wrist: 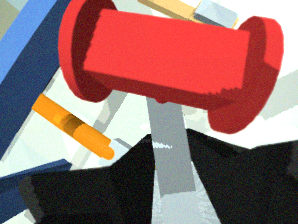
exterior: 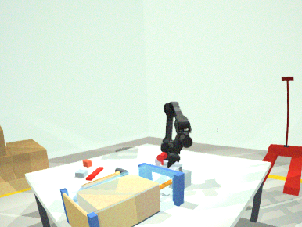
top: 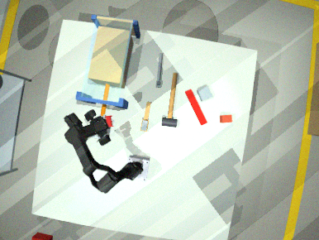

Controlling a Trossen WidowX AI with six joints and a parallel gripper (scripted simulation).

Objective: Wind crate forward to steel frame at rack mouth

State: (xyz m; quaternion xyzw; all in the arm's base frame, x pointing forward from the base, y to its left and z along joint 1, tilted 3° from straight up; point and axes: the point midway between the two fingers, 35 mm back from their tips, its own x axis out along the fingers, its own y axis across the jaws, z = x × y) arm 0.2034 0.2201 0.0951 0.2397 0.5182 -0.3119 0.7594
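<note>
The tan crate (top: 108, 54) (exterior: 117, 196) sits flat inside the clear-panelled cubby, with a gap between its front and the blue frame (top: 99, 100) (exterior: 178, 188) at the mouth. An orange strap (top: 107, 92) (exterior: 165, 185) (wrist: 75, 124) runs from the crate under the frame toward the winch. The winch, a grey block (exterior: 187, 178), is mostly hidden by the arm. My gripper (top: 98, 127) (wrist: 168, 136) is shut on the winch handle, over the winch just outside the frame. The handle shows a grey bar (wrist: 170, 130) and a red knob (top: 109, 121) (exterior: 161, 157) (wrist: 165, 55). Its key end is hidden.
Right of the cubby lie a grey metal tool (top: 159, 68), a wooden-handled hammer (top: 173, 95), a small wood-handled tool (top: 147, 112), a red bar (top: 196, 108), a grey block (top: 204, 93) and an orange-red block (top: 226, 118). The blue frame stands close beside the gripper.
</note>
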